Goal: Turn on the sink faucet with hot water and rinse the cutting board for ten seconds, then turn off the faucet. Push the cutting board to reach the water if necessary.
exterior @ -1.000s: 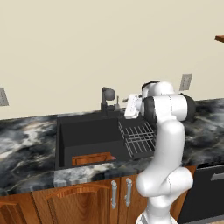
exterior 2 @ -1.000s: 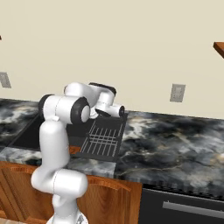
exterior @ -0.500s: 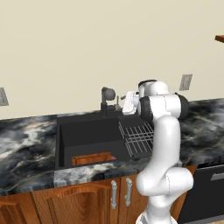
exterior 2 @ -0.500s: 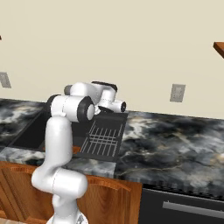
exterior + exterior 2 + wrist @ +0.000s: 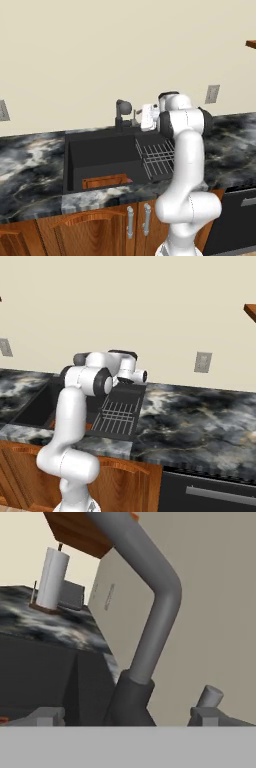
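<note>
The sink faucet (image 5: 121,113) is a dark post with a rounded head at the back rim of the black sink (image 5: 100,152). My white gripper (image 5: 136,119) hovers just right of it, open. In the hand view the faucet (image 5: 150,632) rises close up between my wide-apart fingertips (image 5: 47,716), its base at the gripper (image 5: 127,717), and a small grey lever (image 5: 210,696) sticks out by the right tip. Nothing is held. The reddish-brown cutting board (image 5: 104,180) lies flat at the basin's front edge. No water is in view.
A grey wire rack (image 5: 157,157) fills the sink's right part, under my arm. Dark marbled counter (image 5: 200,416) runs to both sides. A white paper-towel roll (image 5: 51,577) stands on the counter beyond the sink. Wooden cabinet doors (image 5: 100,227) lie below.
My hand has reached forward toward the back wall, closer to the faucet. The jaws stayed open. The cutting board has not moved.
</note>
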Motion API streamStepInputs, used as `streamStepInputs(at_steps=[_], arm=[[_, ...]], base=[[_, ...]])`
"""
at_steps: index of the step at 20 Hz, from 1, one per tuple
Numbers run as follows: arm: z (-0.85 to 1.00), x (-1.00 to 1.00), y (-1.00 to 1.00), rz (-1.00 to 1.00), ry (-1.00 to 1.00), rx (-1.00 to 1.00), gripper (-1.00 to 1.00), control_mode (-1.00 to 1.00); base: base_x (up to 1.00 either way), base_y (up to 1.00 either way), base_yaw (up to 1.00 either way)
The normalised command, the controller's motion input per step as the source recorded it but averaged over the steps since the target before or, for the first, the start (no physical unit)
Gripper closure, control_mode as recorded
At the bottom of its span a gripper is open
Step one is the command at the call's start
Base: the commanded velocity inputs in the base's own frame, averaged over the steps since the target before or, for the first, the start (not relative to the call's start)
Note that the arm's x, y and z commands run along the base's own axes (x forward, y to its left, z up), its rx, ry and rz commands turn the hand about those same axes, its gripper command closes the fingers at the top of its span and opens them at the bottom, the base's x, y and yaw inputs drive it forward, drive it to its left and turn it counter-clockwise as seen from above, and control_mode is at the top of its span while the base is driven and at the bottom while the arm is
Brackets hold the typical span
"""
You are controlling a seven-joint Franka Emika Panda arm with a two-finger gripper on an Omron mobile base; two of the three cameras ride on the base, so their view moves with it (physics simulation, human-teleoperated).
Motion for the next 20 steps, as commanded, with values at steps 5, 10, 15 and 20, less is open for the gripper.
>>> streamStepInputs(at_steps=[5,10,15,20], arm=[[-0.11,0.18,0.02,0.13,0.00,0.00,-1.00,-1.00],[-0.10,0.21,0.07,0.11,0.00,0.00,-1.00,-1.00],[-0.01,0.02,0.19,0.13,-0.01,0.00,-1.00,-1.00],[0.00,0.00,0.19,0.12,-0.01,0.01,-1.00,-1.00]], base=[[0.00,0.00,0.00],[0.00,0.00,0.00],[0.00,0.00,0.00],[0.00,0.00,0.00]])
